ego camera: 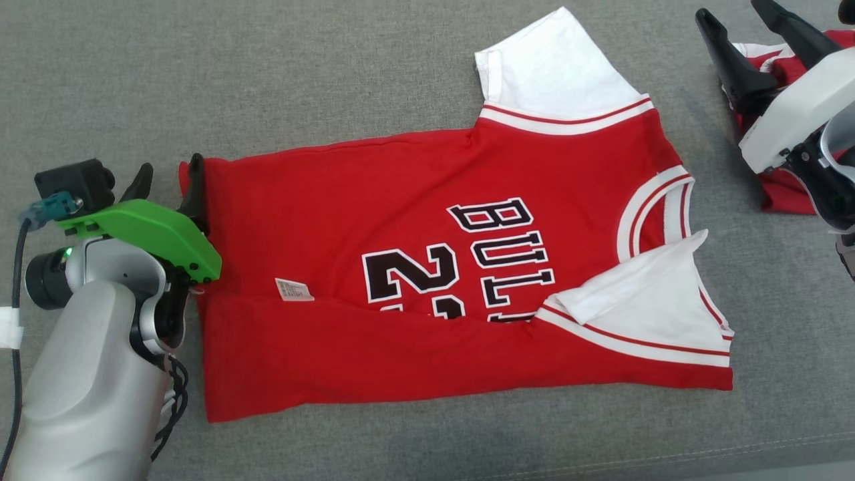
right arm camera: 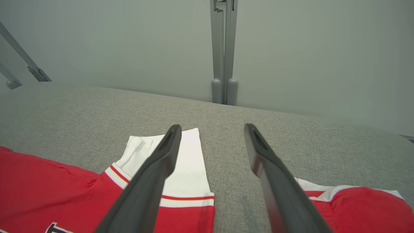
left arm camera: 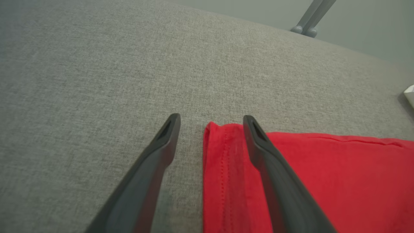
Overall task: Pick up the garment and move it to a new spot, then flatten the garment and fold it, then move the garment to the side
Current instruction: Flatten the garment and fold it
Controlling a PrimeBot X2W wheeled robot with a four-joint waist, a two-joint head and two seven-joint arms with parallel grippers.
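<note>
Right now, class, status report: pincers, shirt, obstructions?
Left pincer open, over hem of shirt. Right pincer open, empty. Shirt flat, near side folded over. Second red garment by right pincer.

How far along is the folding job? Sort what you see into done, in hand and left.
Done: the jersey lies spread on the grey surface, its near side folded up over the print. In hand: the open left gripper straddles the hem corner, gripping nothing; the right gripper hangs open past the collar. Left: the remaining folds, then moving it aside.
</note>
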